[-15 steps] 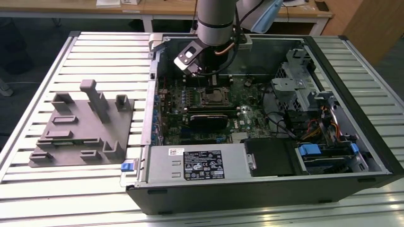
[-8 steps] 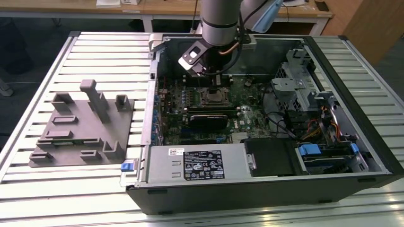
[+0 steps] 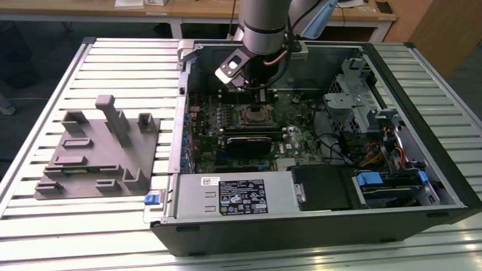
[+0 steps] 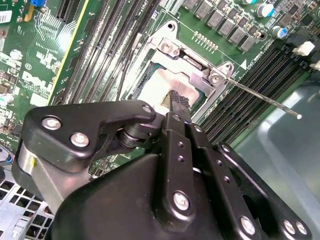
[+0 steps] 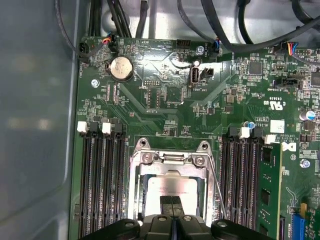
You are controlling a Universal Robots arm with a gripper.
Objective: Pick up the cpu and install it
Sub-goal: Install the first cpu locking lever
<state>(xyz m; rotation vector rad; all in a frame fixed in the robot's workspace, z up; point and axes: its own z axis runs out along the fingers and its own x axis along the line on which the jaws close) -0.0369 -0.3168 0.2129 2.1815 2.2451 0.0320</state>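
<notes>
In the exterior view I am looking at the open computer case point(image 3: 316, 240) lying on the slatted table point(image 3: 75, 231), with the grey fixture point(image 3: 98, 158) sitting beside it on the exterior view's left. The case is holding the green motherboard point(image 3: 301, 138), a silver power supply box point(image 3: 233, 195) along its near wall and drive cages point(image 3: 354, 101) toward the exterior view's right. The arm is reaching down into the case, and the gripper point(image 3: 257, 107) is hanging right over the processor socket point(image 3: 254, 118).

In the second wrist view the cpu point(image 4: 152, 90) is lying flat inside the socket, its pale top showing within the metal load frame point(image 4: 170, 47). The gripper's two fingers are pressed together with nothing between them, and their tips are sitting at the cpu's top face; I cannot tell whether they are touching it. The thin latch lever point(image 4: 265, 98) is sticking out to one side, raised off the board.

In the first wrist view the cpu is sitting square in the socket, between two banks of memory slots point(image 5: 102, 185), and the closed fingertips are meeting over it. A coin battery point(image 5: 121, 68) is sitting further up the board.
</notes>
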